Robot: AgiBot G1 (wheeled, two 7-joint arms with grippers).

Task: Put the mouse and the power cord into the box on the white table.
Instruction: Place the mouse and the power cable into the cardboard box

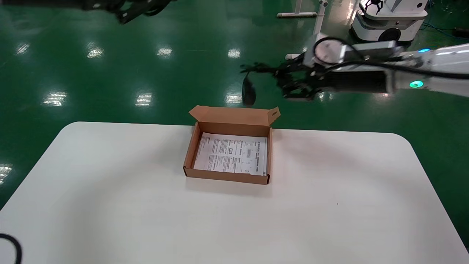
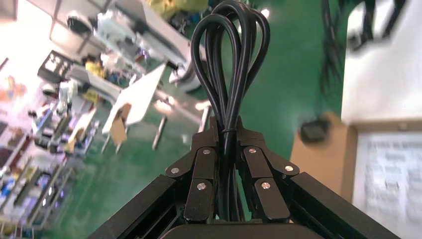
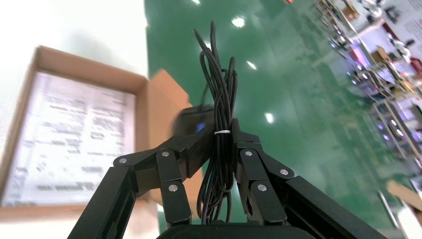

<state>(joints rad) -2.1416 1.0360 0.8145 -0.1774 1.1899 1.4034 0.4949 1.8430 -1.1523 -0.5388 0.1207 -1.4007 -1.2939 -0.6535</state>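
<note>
The brown box stands open at the far middle of the white table, a white printed sheet at its bottom. My right gripper hovers beyond the box's far edge, shut on the mouse's thin bundled wire. The black mouse dangles from it above the lid flap. In the right wrist view the mouse shows behind the gripper, near the box. My left gripper is shut on the thick looped power cord; that arm is high at the far left.
A black cable loop of my left arm shows over the table's near left corner. Green floor surrounds the table. Another robot's white base stands far back right.
</note>
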